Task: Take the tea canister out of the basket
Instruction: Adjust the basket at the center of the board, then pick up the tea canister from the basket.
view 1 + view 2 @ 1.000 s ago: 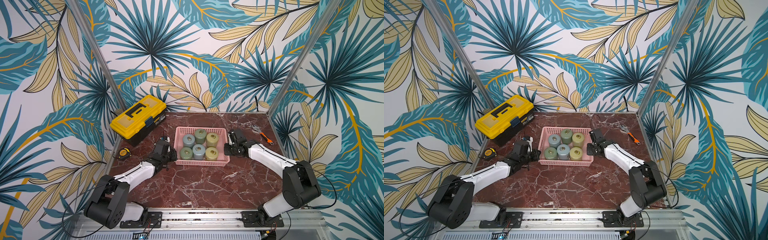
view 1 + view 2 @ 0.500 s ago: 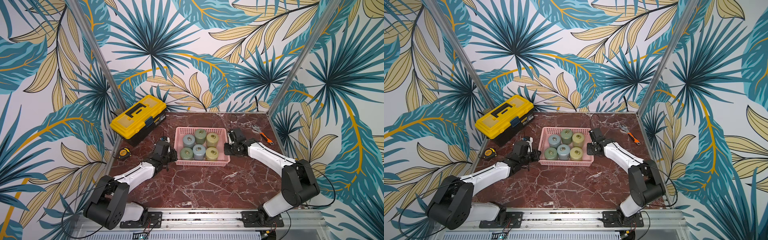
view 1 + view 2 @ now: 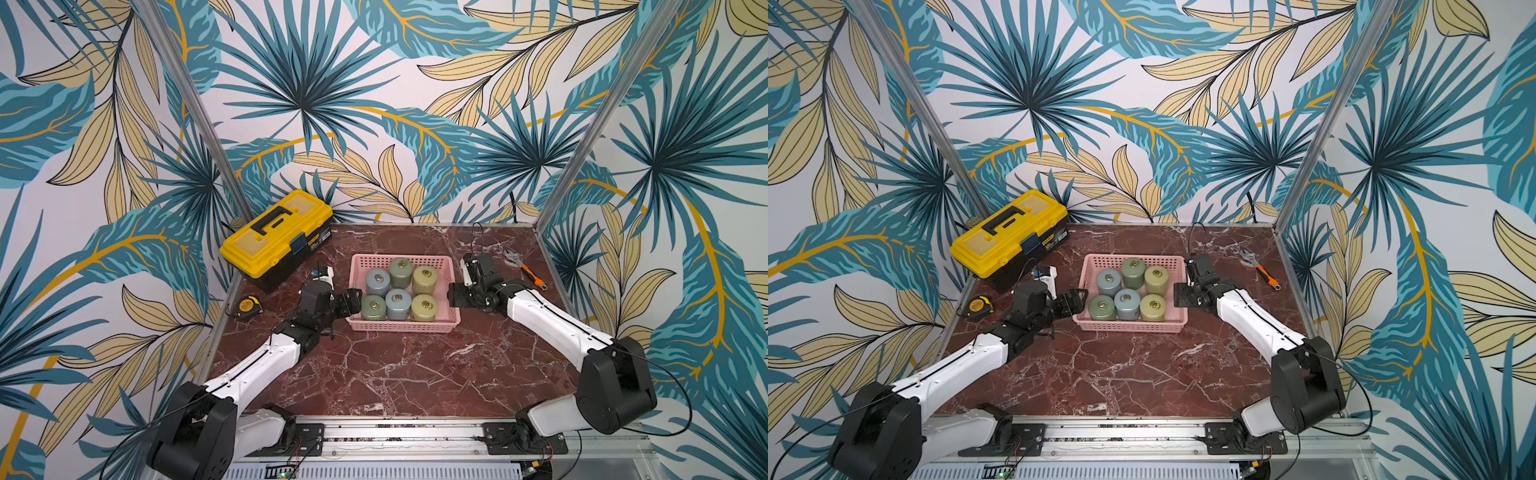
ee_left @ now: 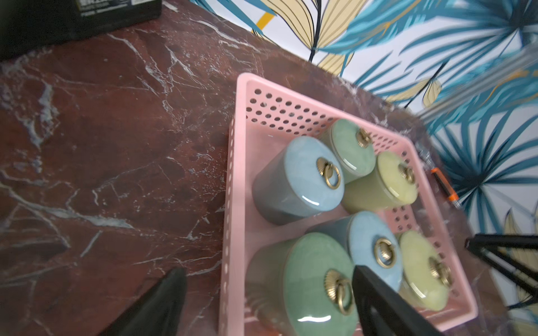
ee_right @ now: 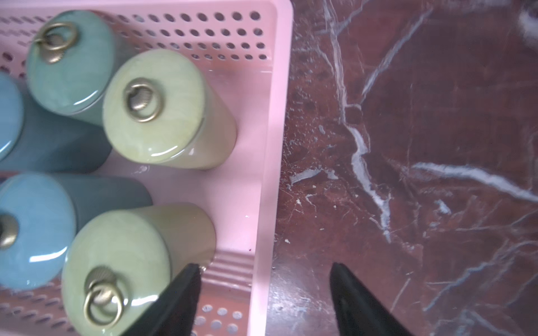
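The pink basket (image 3: 405,328) sits mid-table, a touch toward 12 o'clock. All six tea canisters (image 3: 397,304) are standing inside it, two rows of three, packed close.

The left gripper (image 3: 352,301) is at the basket's 9 o'clock wall and the right gripper (image 3: 453,296) is at its 3 o'clock wall. Both are spread wide and holding nothing. In each wrist view we see one finger on the basket side, another over bare marble, and the rim between them.

For open room, we've got the table (image 3: 395,374) from the basket's front wall out to 6 o'clock. It's tighter at 10 o'clock with the yellow toolbox (image 3: 276,232), plus a tape measure (image 3: 248,306) at 9 and a wrench (image 3: 524,270) at 2.

We can't tell if any fingertip touches the rim. The wrist views are blurry, and the right one cuts off the 9 o'clock canisters.

Versus a second ago, the basket sits where it was, but the grippers are higher and the jaws look wider.
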